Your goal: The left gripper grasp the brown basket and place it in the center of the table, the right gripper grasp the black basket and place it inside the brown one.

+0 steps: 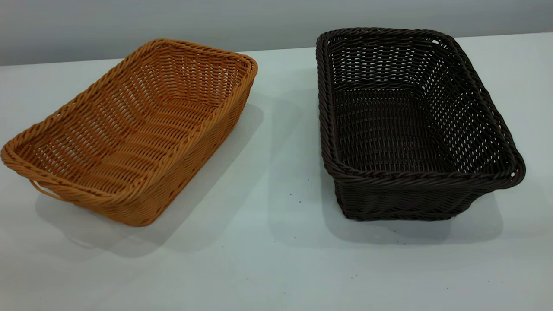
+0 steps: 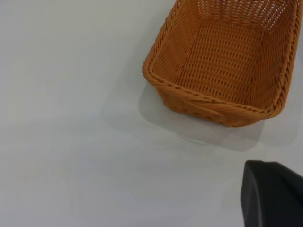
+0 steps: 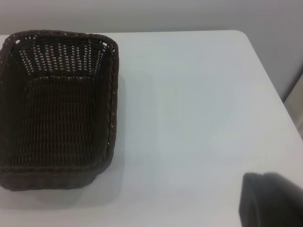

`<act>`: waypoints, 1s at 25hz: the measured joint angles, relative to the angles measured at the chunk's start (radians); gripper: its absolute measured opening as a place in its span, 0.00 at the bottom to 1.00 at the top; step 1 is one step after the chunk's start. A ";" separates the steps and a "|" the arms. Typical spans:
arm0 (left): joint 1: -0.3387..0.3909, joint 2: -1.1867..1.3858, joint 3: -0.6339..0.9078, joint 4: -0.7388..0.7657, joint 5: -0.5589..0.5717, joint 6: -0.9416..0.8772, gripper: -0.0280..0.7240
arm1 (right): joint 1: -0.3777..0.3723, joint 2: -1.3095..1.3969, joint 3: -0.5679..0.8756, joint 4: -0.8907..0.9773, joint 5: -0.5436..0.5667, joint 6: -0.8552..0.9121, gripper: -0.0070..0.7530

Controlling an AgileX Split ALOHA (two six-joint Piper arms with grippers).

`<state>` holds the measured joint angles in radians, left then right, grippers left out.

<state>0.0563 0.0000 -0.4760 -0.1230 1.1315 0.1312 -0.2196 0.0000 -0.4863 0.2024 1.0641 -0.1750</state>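
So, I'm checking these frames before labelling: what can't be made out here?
- Left gripper: left wrist view, cut off by the picture's edge; fingers unseen.
- Right gripper: right wrist view, likewise cut off.
- Both arms: absent from the exterior view.
- Black basket: far outer side hidden by its own walls.

The brown basket (image 2: 226, 64) sits on the table (image 2: 71, 118), apart from the left end effector (image 2: 271, 195).

Soft overhead light, faint double shadows beside both baskets.
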 joint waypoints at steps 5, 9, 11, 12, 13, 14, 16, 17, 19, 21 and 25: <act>0.000 0.000 0.000 0.000 -0.003 0.000 0.04 | 0.000 0.000 0.000 0.002 0.000 -0.003 0.01; 0.000 0.000 0.000 -0.004 -0.004 0.000 0.04 | 0.000 0.000 0.000 0.002 0.000 -0.003 0.01; 0.000 0.000 0.000 -0.013 -0.006 0.000 0.04 | 0.000 0.000 0.000 0.004 0.000 -0.003 0.01; 0.000 0.000 0.000 -0.019 -0.006 0.000 0.04 | 0.000 0.000 0.000 0.004 0.000 -0.003 0.01; 0.000 0.000 0.000 -0.034 -0.006 0.000 0.04 | 0.000 0.000 0.000 0.004 0.000 -0.003 0.01; 0.000 0.000 0.000 -0.053 -0.005 0.000 0.04 | 0.000 0.000 0.000 0.004 0.000 -0.003 0.01; 0.000 0.000 0.000 -0.087 -0.006 0.000 0.04 | 0.000 0.000 0.000 0.005 0.000 -0.003 0.01; 0.000 0.000 0.000 -0.106 -0.006 0.000 0.04 | 0.000 0.000 0.001 0.006 0.000 -0.003 0.01; 0.000 0.000 0.000 -0.132 -0.006 0.000 0.04 | 0.000 0.000 0.001 0.016 0.000 0.002 0.01; 0.000 0.000 0.000 -0.157 -0.006 0.000 0.04 | 0.000 0.000 0.001 0.038 -0.003 0.004 0.01; 0.000 0.013 0.000 -0.211 -0.039 0.030 0.04 | 0.000 0.006 -0.006 0.086 -0.012 0.002 0.06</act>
<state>0.0563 0.0126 -0.4760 -0.3343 1.0922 0.1617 -0.2196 0.0057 -0.4922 0.2887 1.0519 -0.1735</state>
